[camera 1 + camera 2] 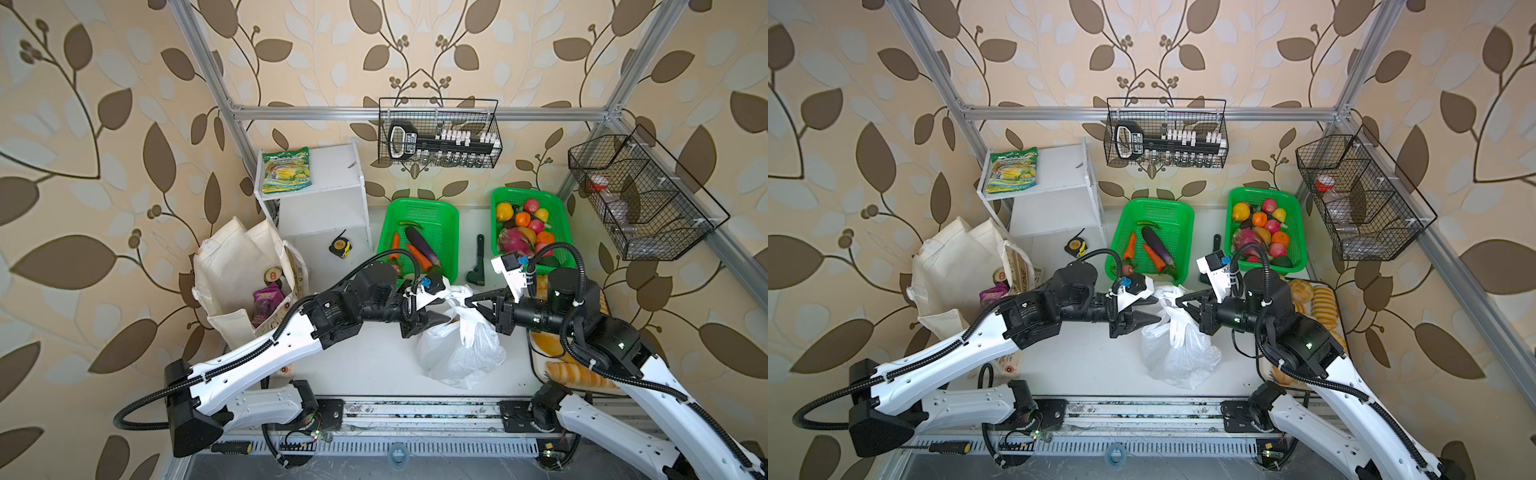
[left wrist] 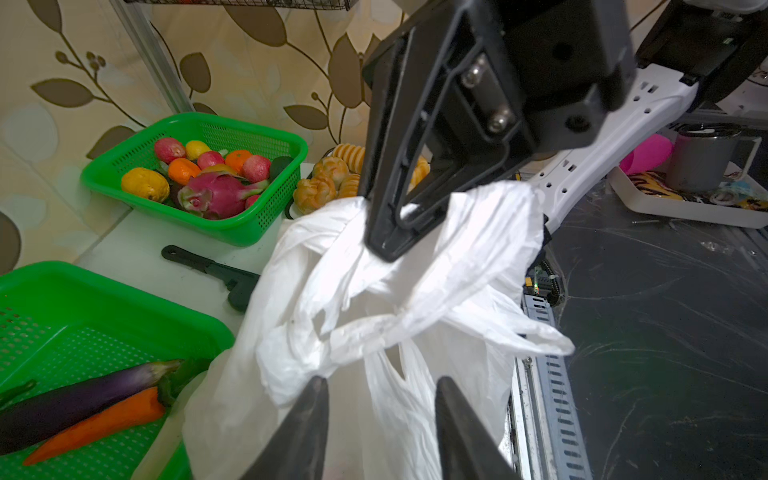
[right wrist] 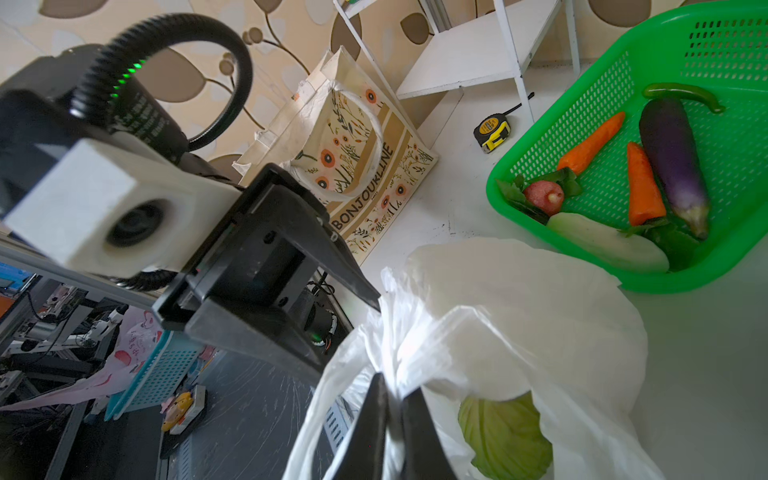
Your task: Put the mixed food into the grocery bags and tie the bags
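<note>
Top views: 1 tote, 1 plastic bag, 2 grn baskets.

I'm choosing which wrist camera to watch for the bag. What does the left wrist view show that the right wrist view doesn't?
Left wrist only: the fruit basket, the rolls, a black tool. Right wrist only: the cabbage inside the bag, the tote, a tape measure. Both: the bag and the vegetable basket.

2 green baskets, tape measure
</note>
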{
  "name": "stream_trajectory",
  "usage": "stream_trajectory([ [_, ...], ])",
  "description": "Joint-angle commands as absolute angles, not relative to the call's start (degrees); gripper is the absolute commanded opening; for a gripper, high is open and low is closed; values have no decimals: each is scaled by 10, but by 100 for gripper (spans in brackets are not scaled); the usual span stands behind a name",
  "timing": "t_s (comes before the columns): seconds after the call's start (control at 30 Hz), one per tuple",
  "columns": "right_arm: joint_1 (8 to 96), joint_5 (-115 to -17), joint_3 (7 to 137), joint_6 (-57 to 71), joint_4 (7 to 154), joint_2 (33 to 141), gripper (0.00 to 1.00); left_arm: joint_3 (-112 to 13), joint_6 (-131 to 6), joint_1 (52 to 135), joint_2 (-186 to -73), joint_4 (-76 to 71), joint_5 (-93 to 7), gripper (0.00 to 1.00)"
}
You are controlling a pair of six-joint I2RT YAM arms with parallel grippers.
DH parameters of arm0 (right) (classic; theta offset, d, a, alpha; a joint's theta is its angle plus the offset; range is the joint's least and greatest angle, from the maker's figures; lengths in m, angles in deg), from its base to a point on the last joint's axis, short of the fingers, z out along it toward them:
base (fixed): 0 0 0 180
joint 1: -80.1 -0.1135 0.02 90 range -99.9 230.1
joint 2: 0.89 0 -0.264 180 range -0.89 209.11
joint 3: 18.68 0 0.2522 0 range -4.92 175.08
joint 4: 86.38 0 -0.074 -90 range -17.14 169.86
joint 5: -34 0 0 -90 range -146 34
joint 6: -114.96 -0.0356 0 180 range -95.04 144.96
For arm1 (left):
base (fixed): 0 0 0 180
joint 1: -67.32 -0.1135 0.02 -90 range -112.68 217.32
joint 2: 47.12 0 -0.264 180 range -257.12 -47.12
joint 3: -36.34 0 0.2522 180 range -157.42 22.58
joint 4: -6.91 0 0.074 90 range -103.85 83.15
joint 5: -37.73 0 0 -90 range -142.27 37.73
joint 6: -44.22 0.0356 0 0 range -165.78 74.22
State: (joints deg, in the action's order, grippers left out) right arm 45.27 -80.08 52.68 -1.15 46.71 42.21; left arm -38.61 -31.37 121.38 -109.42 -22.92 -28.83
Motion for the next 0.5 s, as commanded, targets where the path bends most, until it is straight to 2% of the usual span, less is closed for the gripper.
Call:
stream_trajectory([
  [0.0,455,-813,518,-10,483,419,9,-379,-293,1218,-1062,-208,-307,53],
  [0.2,456,-819,517,-11,484,419,8,-394,-272,1218,-1077,-206,-310,63],
  [0.47,455,-833,518,-9,486,419,8,-416,-253,1218,-1107,-204,-342,70],
])
